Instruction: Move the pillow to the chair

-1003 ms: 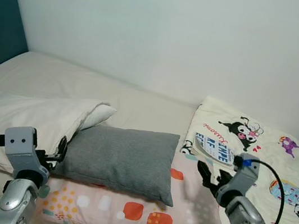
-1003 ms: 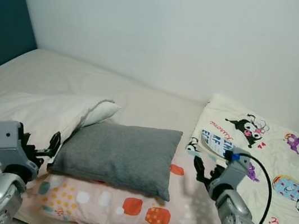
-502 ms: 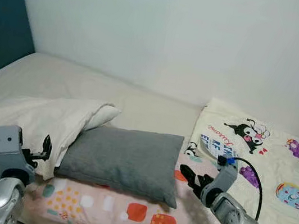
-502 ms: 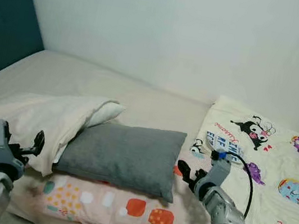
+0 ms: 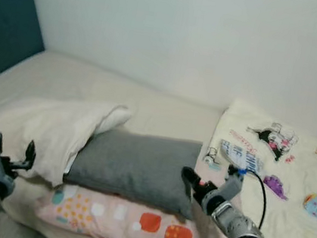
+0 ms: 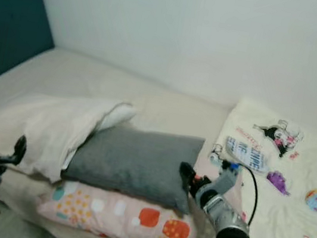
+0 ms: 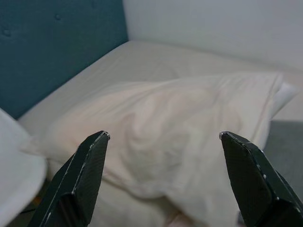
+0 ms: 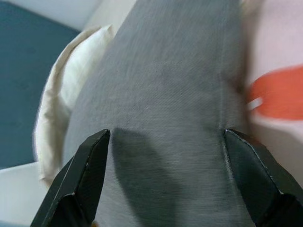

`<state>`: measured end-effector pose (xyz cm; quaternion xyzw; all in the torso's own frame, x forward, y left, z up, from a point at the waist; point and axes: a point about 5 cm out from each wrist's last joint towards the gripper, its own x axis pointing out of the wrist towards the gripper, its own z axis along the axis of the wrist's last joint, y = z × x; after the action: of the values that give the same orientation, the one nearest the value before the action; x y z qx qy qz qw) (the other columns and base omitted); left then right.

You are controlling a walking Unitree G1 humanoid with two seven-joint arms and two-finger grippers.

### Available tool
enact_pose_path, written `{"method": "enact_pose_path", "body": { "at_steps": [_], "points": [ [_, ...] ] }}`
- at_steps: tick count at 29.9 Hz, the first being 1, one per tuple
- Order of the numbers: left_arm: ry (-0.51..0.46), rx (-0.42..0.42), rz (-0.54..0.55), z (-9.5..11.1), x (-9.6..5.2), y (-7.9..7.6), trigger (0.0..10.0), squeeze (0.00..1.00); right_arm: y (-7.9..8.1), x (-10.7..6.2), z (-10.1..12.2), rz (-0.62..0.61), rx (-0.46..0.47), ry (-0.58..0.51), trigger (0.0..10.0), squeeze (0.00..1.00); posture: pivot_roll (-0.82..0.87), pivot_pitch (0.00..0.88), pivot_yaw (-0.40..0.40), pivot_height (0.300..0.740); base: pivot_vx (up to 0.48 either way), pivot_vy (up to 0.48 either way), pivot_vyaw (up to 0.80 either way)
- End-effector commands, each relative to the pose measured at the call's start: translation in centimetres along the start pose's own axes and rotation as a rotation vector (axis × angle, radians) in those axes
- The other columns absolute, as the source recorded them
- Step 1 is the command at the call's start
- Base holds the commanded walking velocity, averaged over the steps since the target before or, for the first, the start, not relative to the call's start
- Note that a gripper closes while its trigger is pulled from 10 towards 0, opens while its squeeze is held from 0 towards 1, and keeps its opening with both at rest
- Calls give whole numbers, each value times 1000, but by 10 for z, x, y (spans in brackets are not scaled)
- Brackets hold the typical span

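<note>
Grey pillow [image 5: 136,167] sits centre frame in the eye views, lying on a pink patterned pillow [image 5: 124,222] along the lower edge, its left end tucked under a white pillow [image 5: 60,130] at left centre. All of it rests on the cream bed [image 5: 86,80]; teal headboard [image 5: 8,22] upper left, cartoon-print blanket [image 5: 282,175] on the right side. Right gripper [image 5: 189,181] is at lower centre-right, fingers spread wide, holding nothing, tips right at the grey pillow's right end; actual contact can't be confirmed from the head cameras. Right wrist view puts that pillow [image 8: 161,109] between and beyond the two open fingers [image 8: 80,179], with the gripper's shadow falling on the fabric, and an orange patch of the pink pillow at one side. Left gripper [image 5: 26,155] is at lower left, just beside the white pillow's left end, well apart from the grey one. Left wrist view shows its fingers [image 7: 83,175] wide open and empty, facing the white pillow [image 7: 161,127], with a sliver of the grey pillow at the edge.
</note>
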<state>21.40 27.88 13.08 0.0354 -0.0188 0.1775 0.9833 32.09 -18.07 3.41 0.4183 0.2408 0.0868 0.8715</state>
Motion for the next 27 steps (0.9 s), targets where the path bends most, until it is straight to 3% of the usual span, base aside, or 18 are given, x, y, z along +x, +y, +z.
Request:
{"method": "enact_pose_path", "body": {
  "at_steps": [1,6,11,12,13,14,27],
  "points": [
    [1,40,-17,7,-2,6,10000,0,2,4,-10,-23,-6,58,10000,0,116,133,5,740,0,0,0],
    [-5,71,-33,14,-5,9,10000,0,3,7,-17,-56,-29,91,10000,0,138,156,10,740,0,0,0],
    [-16,127,-43,26,-10,18,10000,0,21,16,-20,32,37,82,10000,0,164,176,15,740,0,0,0],
    [-18,133,-44,28,-10,19,10000,0,22,17,-21,23,30,94,8941,0,170,182,15,740,0,0,0],
    [-18,133,-44,28,-10,19,10000,0,22,17,-21,23,30,94,8941,0,170,182,15,740,0,0,0],
    [-16,138,-45,29,-10,20,10000,0,24,19,-22,17,17,103,0,0,171,184,15,740,0,0,0],
    [-6,148,-61,33,-11,17,10000,0,24,20,-14,-16,-27,93,0,0,166,186,10,740,0,0,0]
  ]
}}
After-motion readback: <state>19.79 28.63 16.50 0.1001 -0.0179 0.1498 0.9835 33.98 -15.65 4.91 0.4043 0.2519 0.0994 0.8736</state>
